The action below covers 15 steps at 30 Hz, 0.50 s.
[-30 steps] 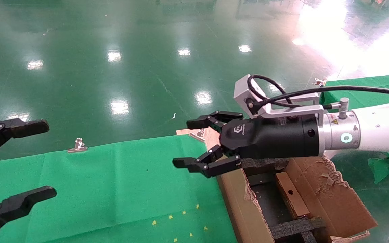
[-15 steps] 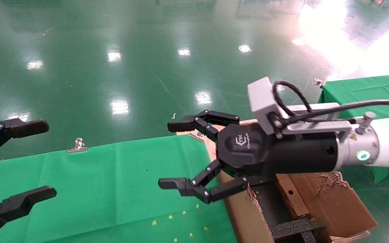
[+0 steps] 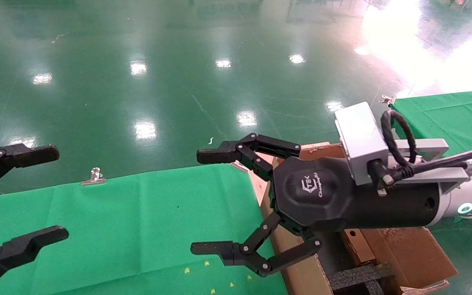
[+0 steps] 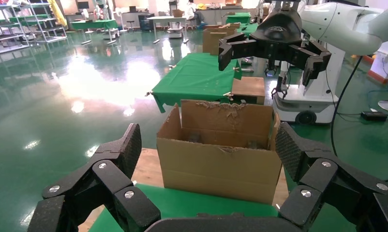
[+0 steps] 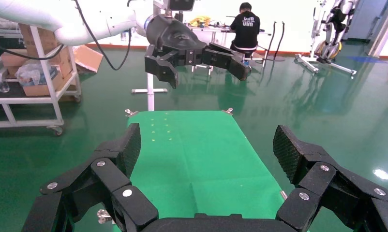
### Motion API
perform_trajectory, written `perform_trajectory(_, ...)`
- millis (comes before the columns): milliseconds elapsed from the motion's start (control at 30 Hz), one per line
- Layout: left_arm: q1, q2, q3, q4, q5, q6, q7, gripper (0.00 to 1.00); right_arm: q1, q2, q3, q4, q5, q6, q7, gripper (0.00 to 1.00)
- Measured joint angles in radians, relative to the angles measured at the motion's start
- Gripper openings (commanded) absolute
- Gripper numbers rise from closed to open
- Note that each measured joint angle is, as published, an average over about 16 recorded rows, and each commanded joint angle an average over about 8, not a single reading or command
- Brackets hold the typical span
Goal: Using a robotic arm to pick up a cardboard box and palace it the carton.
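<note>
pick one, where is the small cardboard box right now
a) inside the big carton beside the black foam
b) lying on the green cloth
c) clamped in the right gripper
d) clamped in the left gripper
a: in the head view the cardboard box lies inside the carton next to the black foam dividers, while the right gripper above it and the left gripper are both open and hold nothing.
</note>
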State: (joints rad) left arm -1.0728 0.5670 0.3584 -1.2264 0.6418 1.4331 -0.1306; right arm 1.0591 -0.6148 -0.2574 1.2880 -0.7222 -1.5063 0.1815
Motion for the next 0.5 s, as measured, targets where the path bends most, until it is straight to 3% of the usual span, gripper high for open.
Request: perform_trajectory(500,0.0,0.0,0.0,0.0,0.0,0.0,0.0,1.0,0.01,0.002,-0.015,-0.003,-0.005,0.007,0.005,1.0)
